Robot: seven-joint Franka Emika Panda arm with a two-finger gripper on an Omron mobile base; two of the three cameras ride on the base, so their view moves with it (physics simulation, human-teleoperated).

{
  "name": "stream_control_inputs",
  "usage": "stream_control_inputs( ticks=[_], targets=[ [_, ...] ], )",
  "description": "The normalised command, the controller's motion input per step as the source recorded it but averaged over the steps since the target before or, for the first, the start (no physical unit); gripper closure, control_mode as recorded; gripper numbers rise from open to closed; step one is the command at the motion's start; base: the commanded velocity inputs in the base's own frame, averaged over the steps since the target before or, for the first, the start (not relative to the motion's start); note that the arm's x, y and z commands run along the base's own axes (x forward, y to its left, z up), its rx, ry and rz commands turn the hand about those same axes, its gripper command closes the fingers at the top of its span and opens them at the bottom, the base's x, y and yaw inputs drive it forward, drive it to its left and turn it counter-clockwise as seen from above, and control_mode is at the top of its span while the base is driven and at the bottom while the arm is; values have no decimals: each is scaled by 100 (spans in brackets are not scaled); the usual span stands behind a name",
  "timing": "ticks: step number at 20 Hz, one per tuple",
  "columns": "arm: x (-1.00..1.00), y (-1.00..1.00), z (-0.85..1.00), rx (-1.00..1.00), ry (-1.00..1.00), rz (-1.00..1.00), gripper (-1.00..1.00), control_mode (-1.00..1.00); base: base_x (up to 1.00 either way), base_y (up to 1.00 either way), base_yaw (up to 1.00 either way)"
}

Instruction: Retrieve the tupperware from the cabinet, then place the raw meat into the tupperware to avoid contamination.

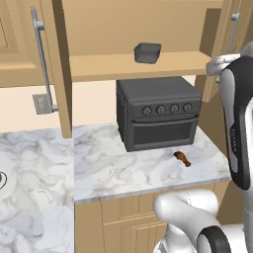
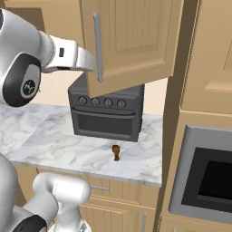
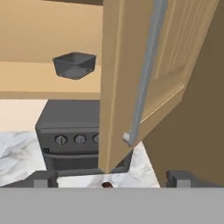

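Observation:
The tupperware (image 1: 147, 53) (image 3: 75, 65), a small dark grey tub, sits on the shelf of the open cabinet (image 1: 138, 66). On the marble counter in front of the toaster oven lies the raw meat (image 1: 182, 158) (image 2: 116, 152), a small reddish-brown drumstick. My gripper (image 3: 113, 178) is open, its fingertips (image 3: 43, 178) wide apart with nothing between them. It hovers just short of the edge of the cabinet's right door (image 3: 127, 87), near the long grey handle (image 3: 142, 83). From here the tub lies up and to the left, beyond the door edge.
A dark grey toaster oven (image 1: 158, 112) (image 2: 106, 113) stands on the counter (image 1: 123, 173) under the shelf. The left cabinet door (image 1: 59, 64) is swung open. The half-open right door (image 2: 131, 41) hangs over the oven. A built-in oven (image 2: 208, 176) fills the tall unit on the right.

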Motion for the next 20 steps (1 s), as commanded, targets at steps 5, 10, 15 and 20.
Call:
stream_control_inputs(
  ticks=[5, 10, 15, 20],
  targets=[
    [-3, 65, 0, -25, 7, 0, -100, -100, 0, 0, 0],
    [7, 52, -3, -24, 15, -1, -100, -100, 0, 0, 0],
    [38, 26, -10, -25, 19, -2, -100, -100, 0, 0, 0],
    [50, 11, -15, -29, 20, 0, -100, -100, 0, 0, 0]
  ],
)
